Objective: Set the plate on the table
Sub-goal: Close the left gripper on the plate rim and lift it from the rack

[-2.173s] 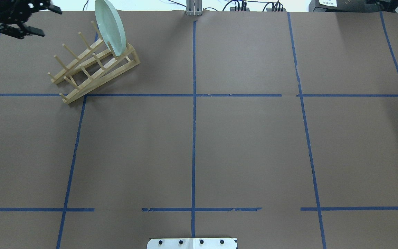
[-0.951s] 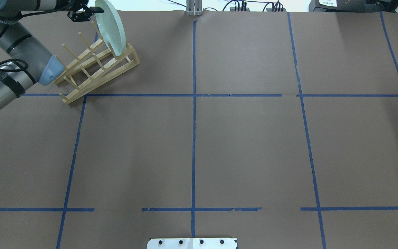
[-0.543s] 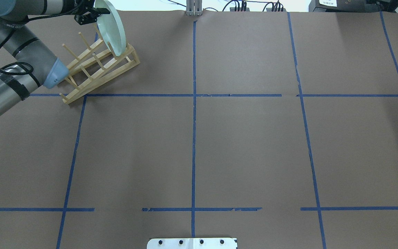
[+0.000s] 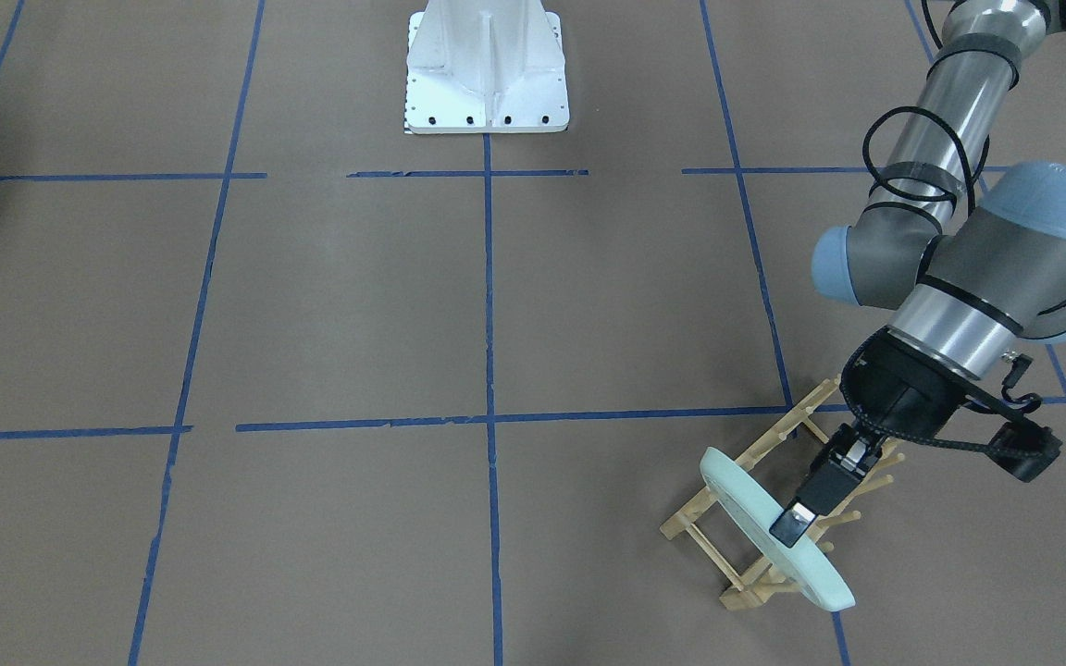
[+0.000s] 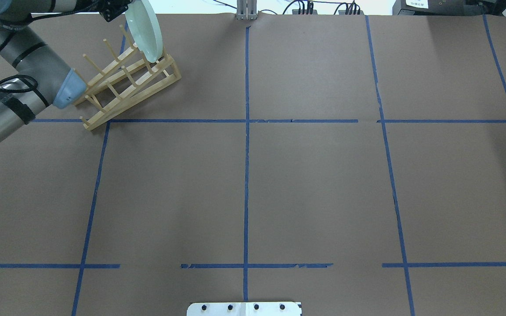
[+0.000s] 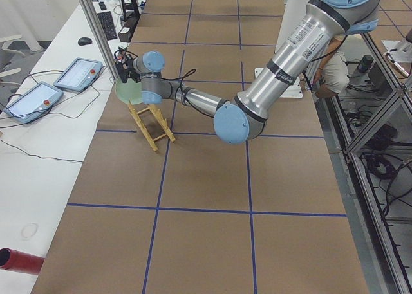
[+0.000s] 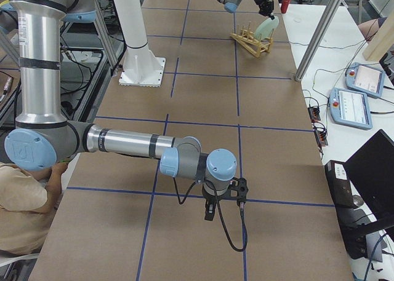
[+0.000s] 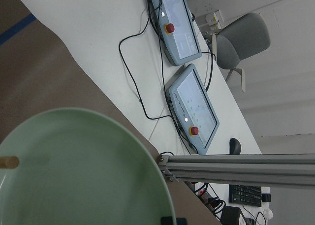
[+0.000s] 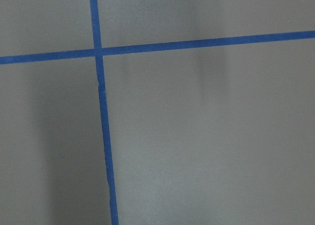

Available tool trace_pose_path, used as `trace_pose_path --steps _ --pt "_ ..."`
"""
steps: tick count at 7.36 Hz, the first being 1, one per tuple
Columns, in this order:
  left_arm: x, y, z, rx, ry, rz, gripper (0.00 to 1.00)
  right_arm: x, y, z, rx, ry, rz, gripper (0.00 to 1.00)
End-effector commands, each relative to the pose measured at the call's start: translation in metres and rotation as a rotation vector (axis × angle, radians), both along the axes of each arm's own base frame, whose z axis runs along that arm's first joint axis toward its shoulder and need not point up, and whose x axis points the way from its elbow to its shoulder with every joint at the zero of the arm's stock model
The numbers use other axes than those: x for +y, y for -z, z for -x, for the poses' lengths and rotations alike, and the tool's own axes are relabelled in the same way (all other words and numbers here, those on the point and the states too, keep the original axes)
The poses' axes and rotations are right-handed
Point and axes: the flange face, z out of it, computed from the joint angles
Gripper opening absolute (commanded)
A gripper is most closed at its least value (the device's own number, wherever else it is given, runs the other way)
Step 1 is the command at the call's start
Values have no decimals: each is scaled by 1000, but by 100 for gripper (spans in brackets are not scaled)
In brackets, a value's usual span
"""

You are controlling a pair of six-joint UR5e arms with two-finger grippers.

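Note:
The pale mint-green plate [image 4: 744, 504] stands on edge, tilted, at the far end of the wooden peg rack [image 4: 759, 450] on the brown table [image 4: 339, 305]. It also shows in the overhead view [image 5: 146, 31] and fills the lower left of the left wrist view [image 8: 83, 171]. My left gripper [image 4: 792, 529] is shut on the plate's upper rim; one finger lies on its face and the other is hidden behind it. The plate's lower edge is still among the rack's end pegs [image 5: 156, 66]. My right gripper [image 7: 209, 214] hangs low over bare table; I cannot tell its state.
The white robot base [image 4: 487, 65] stands at the table's near middle. An aluminium post [image 6: 96, 30] and two teach pendants [image 8: 192, 107] with cables are on the white bench just beyond the rack. The right wrist view shows only taped table [image 9: 197, 136].
My left gripper closed in on the plate's top rim and now grips it. The plate has risen and tipped slightly, and the rack has shifted a little to the right.

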Motion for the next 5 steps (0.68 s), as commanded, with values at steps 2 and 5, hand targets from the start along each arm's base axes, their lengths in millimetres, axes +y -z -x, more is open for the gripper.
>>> trace_pose_path --steps 2,5 --pt "45 84 36 14 10 -6 0 -1 1 0 0 0 -2 100" --pt "115 113 -72 -196 -174 275 0 0 0 0 0 0 0 100"
